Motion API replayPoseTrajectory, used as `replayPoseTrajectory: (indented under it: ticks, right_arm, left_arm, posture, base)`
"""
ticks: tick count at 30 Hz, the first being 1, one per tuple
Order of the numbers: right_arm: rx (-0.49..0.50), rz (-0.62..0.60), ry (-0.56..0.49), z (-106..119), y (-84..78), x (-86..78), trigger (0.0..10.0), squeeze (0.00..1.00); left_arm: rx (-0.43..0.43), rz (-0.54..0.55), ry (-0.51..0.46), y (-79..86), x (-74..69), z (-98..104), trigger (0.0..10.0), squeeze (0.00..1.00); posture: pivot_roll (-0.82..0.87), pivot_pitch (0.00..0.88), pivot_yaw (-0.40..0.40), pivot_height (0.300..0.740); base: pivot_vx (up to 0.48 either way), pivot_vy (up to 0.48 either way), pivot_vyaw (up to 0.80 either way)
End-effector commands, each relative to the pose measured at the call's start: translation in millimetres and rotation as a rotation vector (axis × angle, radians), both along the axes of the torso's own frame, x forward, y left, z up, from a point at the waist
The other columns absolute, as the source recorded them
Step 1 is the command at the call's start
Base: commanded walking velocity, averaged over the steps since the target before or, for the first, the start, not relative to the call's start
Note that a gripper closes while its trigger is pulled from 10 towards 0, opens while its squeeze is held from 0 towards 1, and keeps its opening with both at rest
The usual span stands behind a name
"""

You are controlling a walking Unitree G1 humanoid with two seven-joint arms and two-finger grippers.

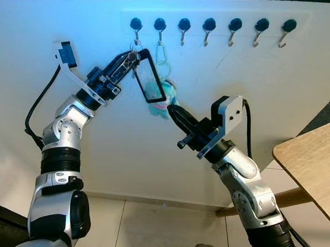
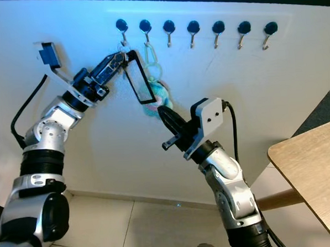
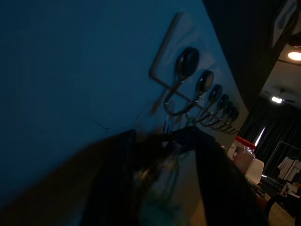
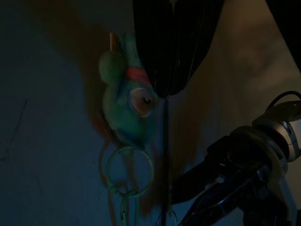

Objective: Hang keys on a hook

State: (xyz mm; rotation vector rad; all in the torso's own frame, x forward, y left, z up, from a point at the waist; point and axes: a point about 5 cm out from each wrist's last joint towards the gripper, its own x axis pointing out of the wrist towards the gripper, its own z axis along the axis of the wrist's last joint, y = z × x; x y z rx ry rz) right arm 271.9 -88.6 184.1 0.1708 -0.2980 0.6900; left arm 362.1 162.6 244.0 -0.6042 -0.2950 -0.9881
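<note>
My left gripper [image 1: 129, 57] is raised to the wall and shut on the keys [image 1: 134, 50], whose black strap loop [image 1: 150, 75] hangs down from them. The key ring sits right at the lower curl of the first hook [image 1: 136, 26]; I cannot tell whether it is over the hook. In the left wrist view that hook [image 3: 181, 70] lies just beyond the fingers. A turquoise plush toy [image 1: 165, 98] on a green clip hangs from the second hook [image 1: 160, 25]. My right gripper [image 1: 174, 113] points up just below the plush [image 4: 129, 101], shut and holding nothing.
A row of several black-headed hooks [image 1: 234, 26] runs along the white wall to the right, all bare. A wooden table [image 1: 316, 165] stands at the lower right, close to my right arm. Tiled floor [image 1: 148, 224] lies below.
</note>
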Motion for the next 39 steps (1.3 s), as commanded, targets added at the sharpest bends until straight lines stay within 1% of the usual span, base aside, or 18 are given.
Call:
replayPoseTrajectory:
  ticks: [1,6,7,8,9,14,17,19,25,27,28,31,34,35,36,37,38,39]
  right_arm:
    - [0.009,0.003,-0.01,4,-0.6,-2.3,10.0,0.0]
    - [0.013,0.0,-0.012,4,-1.4,-2.4,10.0,0.0]
    - [0.014,-0.001,-0.013,5,-1.4,-2.4,10.0,0.0]
    - [0.014,-0.001,-0.013,5,-1.4,-2.4,10.0,0.0]
    - [0.015,-0.001,-0.014,5,-1.4,-2.4,10.0,0.0]
    - [0.018,0.001,-0.019,6,-1.3,-2.5,10.0,0.0]
    - [0.025,0.011,-0.021,8,-0.4,-3.1,10.0,0.0]
    - [0.032,0.017,-0.021,8,0.1,-3.5,10.0,0.0]
    - [0.06,0.018,-0.045,15,0.6,-4.6,10.0,0.0]
    - [0.066,0.014,-0.054,17,-0.3,-4.7,10.0,0.0]
    - [0.066,0.014,-0.054,17,-0.3,-4.7,10.0,0.0]
    - [0.067,0.016,-0.054,17,-0.5,-5.2,10.0,0.0]
    - [0.067,0.021,-0.05,16,0.0,-5.9,10.0,0.0]
    - [0.066,0.023,-0.047,15,0.4,-6.3,10.0,0.0]
    - [0.066,0.023,-0.047,15,0.4,-6.3,10.0,0.0]
    - [0.065,0.024,-0.045,14,0.5,-6.5,10.0,0.0]
    - [0.065,0.024,-0.045,14,0.5,-6.5,10.0,0.0]
    - [0.064,0.025,-0.042,13,0.6,-6.7,10.0,0.0]
  left_arm:
    - [-0.03,0.067,0.039,13.2,2.3,-2,10.0,1.0]
    - [-0.043,0.067,0.019,13.7,1.3,2,10.0,1.0]
    - [-0.052,0.058,0.001,13.1,0.2,5,10.0,0.65]
    - [-0.052,0.058,0.001,13.1,0.2,5,10.0,0.65]
    - [-0.052,0.056,-0.006,12.9,-0.1,6,10.0,0.0]
    - [-0.045,0.065,-0.025,13.0,-0.3,8,10.0,0.0]
    - [0.016,0.076,-0.042,11.9,-0.6,5,10.0,0.0]
    - [0.03,0.069,-0.051,11.3,-1.7,4,10.0,0.0]
    - [0.065,0.034,-0.095,16.5,-9.5,3,10.0,0.0]
    - [0.104,0.025,-0.124,21.2,-14.3,2,10.0,0.0]
    - [0.104,0.025,-0.124,21.2,-14.3,2,10.0,0.0]
    - [0.187,-0.014,-0.169,31.8,-25.1,-4,10.0,0.0]
    - [0.227,-0.067,-0.167,40.4,-34.0,-10,10.0,0.0]
    - [0.264,-0.096,-0.142,46.1,-38.9,-16,10.0,0.0]
    - [0.264,-0.096,-0.142,46.1,-38.9,-16,10.0,0.0]
    - [0.312,-0.111,-0.11,50.6,-41.6,-24,10.0,0.0]
    - [0.312,-0.111,-0.11,50.6,-41.6,-24,10.0,0.0]
    - [0.359,-0.126,-0.076,54.3,-44.2,-31,10.0,0.0]
  posture:
    - [0.02,0.073,0.003,0.74]
    - [0.02,0.076,0.002,0.74]
    - [0.02,0.076,0.002,0.74]
    - [0.02,0.076,0.002,0.74]
    - [0.02,0.077,0.002,0.74]
    - [0.02,0.079,0.003,0.74]
    - [0.02,0.079,0.003,0.74]
    - [0.02,0.079,0.003,0.74]
    - [0.02,0.08,0.008,0.74]
    - [0.02,0.08,0.009,0.74]
    - [0.02,0.08,0.009,0.74]
    - [0.02,0.081,0.008,0.74]
    - [0.02,0.081,0.009,0.74]
    - [0.02,0.08,0.009,0.74]
    - [0.02,0.08,0.009,0.74]
    - [0.03,0.077,0.009,0.74]
    - [0.03,0.077,0.009,0.74]
    - [0.03,0.075,0.009,0.74]
  base:
    - [0.0,0.0,0.0]
    - [0.0,0.0,0.0]
    - [0.0,0.0,0.0]
    - [0.0,0.0,0.0]
    - [0.0,0.0,0.0]
    - [0.0,0.0,0.0]
    - [0.0,0.0,0.0]
    - [0.0,0.0,0.0]
    - [0.0,0.0,0.0]
    - [0.0,0.0,0.0]
    - [0.0,0.0,0.0]
    - [0.0,0.0,0.0]
    - [0.0,0.0,0.0]
    - [0.0,0.0,0.0]
    - [0.0,0.0,0.0]
    - [0.0,0.0,0.0]
    - [0.0,0.0,0.0]
    - [0.0,0.0,0.0]
